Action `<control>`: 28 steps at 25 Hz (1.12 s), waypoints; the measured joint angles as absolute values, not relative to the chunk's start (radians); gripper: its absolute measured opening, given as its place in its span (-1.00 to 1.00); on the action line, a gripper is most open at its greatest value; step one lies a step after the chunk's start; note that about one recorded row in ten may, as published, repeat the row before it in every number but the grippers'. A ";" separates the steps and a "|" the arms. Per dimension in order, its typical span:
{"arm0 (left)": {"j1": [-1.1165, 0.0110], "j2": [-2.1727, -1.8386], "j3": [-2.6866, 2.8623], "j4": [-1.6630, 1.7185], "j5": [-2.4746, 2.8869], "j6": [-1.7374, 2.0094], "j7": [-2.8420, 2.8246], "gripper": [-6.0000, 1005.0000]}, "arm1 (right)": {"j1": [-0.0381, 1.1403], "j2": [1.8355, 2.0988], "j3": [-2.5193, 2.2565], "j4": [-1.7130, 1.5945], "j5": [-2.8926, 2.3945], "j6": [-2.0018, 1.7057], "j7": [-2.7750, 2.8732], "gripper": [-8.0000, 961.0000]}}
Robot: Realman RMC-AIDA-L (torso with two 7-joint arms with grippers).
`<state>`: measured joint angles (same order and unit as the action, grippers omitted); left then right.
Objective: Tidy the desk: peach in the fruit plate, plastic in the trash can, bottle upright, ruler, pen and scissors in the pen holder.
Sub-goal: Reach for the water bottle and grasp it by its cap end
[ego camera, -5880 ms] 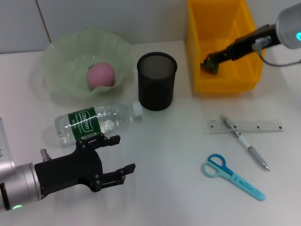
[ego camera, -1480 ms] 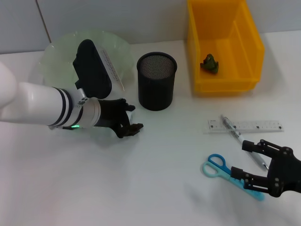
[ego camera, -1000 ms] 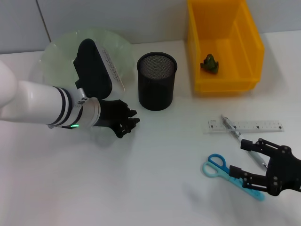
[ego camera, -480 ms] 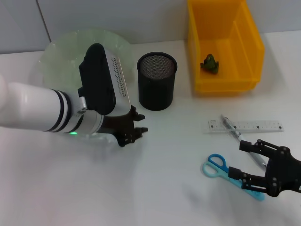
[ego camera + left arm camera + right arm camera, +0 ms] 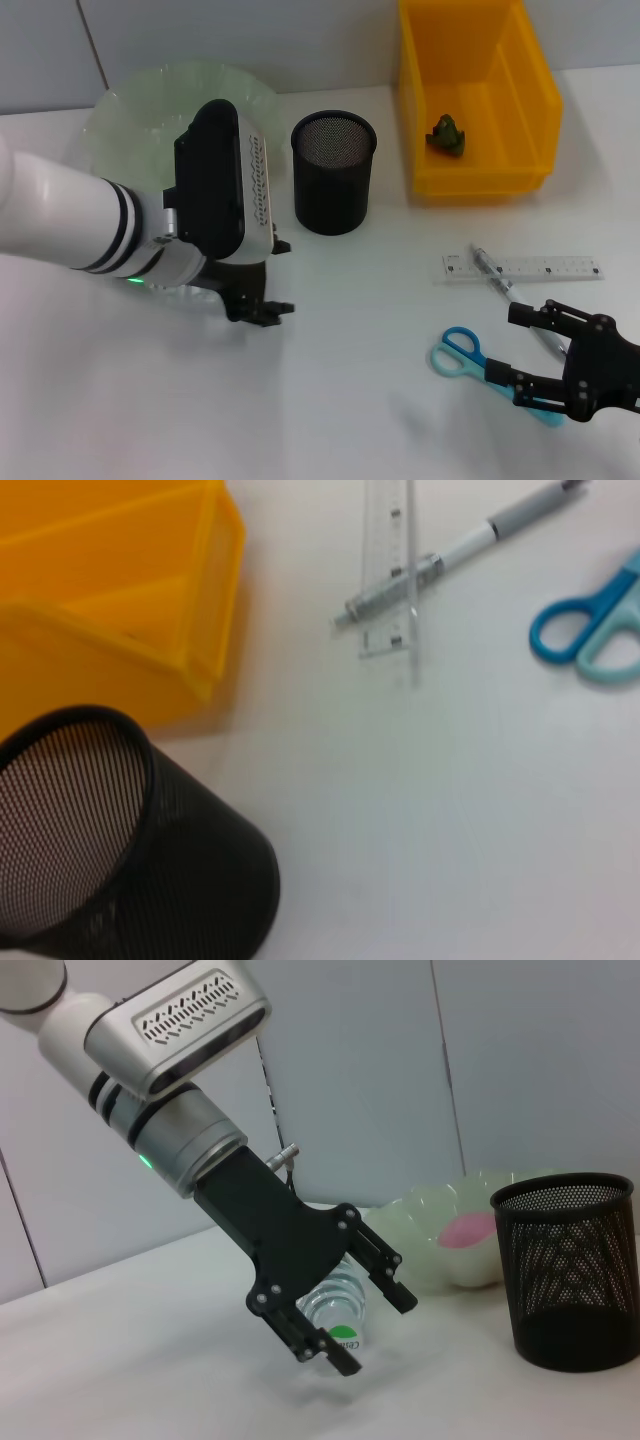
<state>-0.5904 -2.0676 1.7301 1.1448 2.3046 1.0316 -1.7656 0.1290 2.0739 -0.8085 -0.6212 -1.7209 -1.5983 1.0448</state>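
Left end effector (image 5: pixel 345 1315) spread wide, straddling the lying water bottle (image 5: pixel 335 1305) to right it. Right end effector (image 5: pixel 540 352) open, empty, at scissors' (image 5: pixel 470 360) 3 o'clock, poised.

The bin (image 5: pixel 480 95) is yellow, the mesh cup (image 5: pixel 333 172) black. The scissors (image 5: pixel 470 362) are blue and turquoise, the bowl (image 5: pixel 130 120) pale green, the peach (image 5: pixel 470 1230) pink.

open desk (image 5: pixel 360 330) between hands | pen holder (image 5: pixel 333 170) beside left hand (image 5: pixel 258 300)
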 joint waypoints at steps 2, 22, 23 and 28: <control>-0.591 -2.068 1.717 1.179 2.373 1.081 -1.766 0.27 | 0.128 2.074 -0.808 -0.621 -1.721 -1.598 1.046 0.71; -0.630 -2.076 1.726 1.199 2.557 1.107 -1.767 0.59 | 0.134 2.075 -0.808 -0.621 -1.721 -1.607 1.057 0.71; -0.630 -2.076 1.726 1.199 2.557 1.107 -1.767 0.59 | 0.134 2.075 -0.808 -0.621 -1.721 -1.607 1.057 0.71; -0.633 -2.077 1.754 1.193 2.579 1.082 -1.768 0.57 | 0.134 2.075 -0.808 -0.621 -1.721 -1.608 1.057 0.71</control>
<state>-0.6326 -2.0771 1.7543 1.1931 2.5791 1.0818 -1.7677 0.1335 2.0755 -0.8085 -0.6212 -1.7211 -1.6077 1.0570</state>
